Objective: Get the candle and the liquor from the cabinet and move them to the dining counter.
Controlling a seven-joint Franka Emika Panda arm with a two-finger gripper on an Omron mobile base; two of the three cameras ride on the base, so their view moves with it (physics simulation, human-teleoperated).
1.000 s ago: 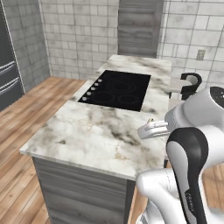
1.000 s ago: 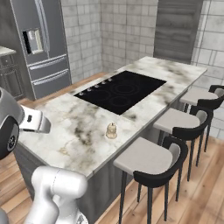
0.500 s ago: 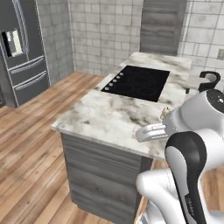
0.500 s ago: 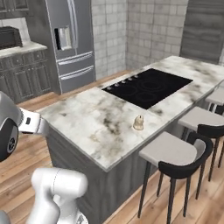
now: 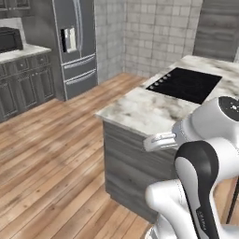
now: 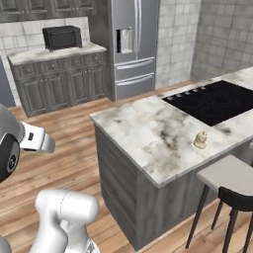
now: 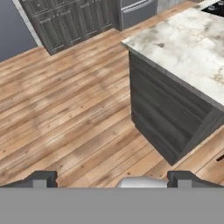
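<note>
Hand view: gripper wide, empty

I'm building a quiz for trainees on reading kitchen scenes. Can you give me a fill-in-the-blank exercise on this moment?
1. The candle stands on the ____ top of the dining counter.
2. The hob set into that counter is ____ in colour.
3. The gripper has its jaws ____, with nothing between them.
4. Below the gripper lies a floor of ____ planks.

Missing words: marble; black; open; wooden
</note>
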